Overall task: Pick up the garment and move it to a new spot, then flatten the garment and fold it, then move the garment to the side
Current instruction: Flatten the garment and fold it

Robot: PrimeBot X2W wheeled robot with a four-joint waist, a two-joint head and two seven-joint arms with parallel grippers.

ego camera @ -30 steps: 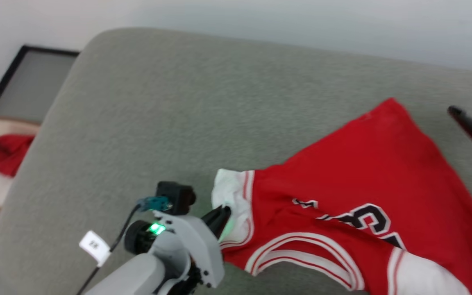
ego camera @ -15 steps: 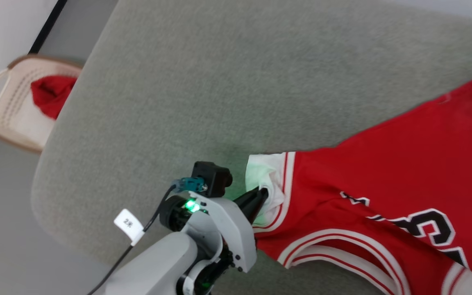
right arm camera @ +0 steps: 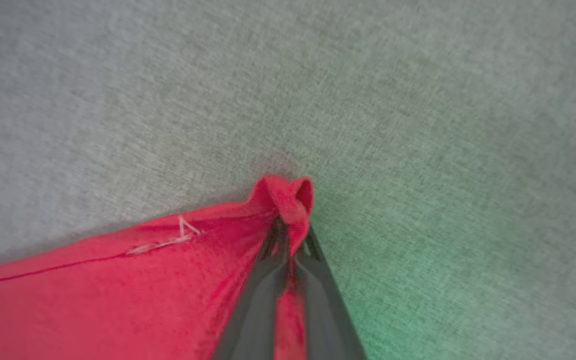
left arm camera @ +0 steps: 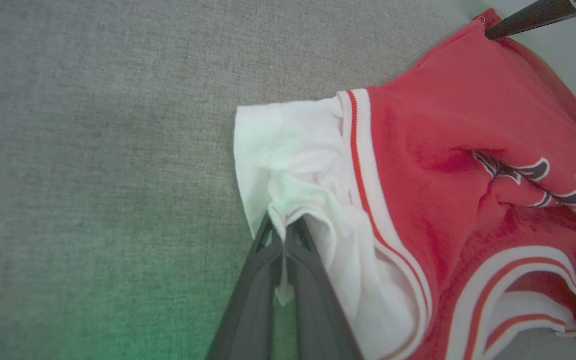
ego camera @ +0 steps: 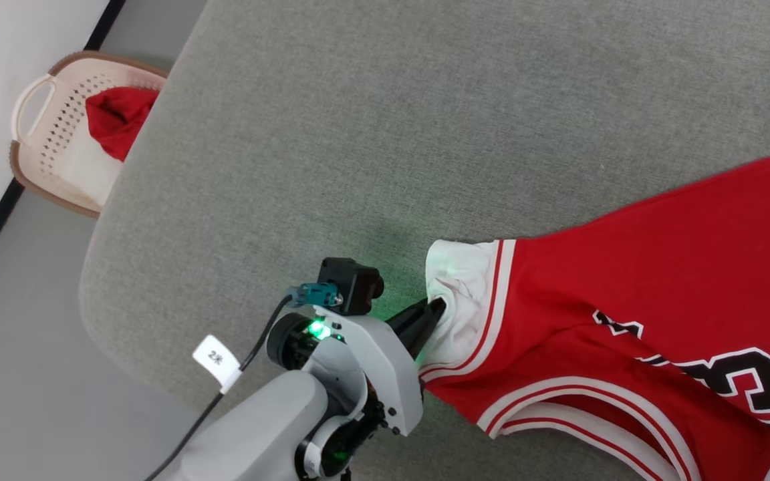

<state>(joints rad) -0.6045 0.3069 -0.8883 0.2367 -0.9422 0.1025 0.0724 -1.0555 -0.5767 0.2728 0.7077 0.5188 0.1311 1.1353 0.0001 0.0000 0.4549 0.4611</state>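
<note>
The red T-shirt (ego camera: 625,287) lies on the right part of the grey cushion (ego camera: 358,133), close to its near edge. Its white sleeve (left arm camera: 288,150) is clenched between the left fingers (left arm camera: 258,280), and a red hem corner (right arm camera: 288,195) is pinched by the right fingers (right arm camera: 253,310). The long axis runs between these two holds, from the sleeve away toward the far right. For the coming move, both arms are probably to be moved together, so that this side is kept straight.
</note>
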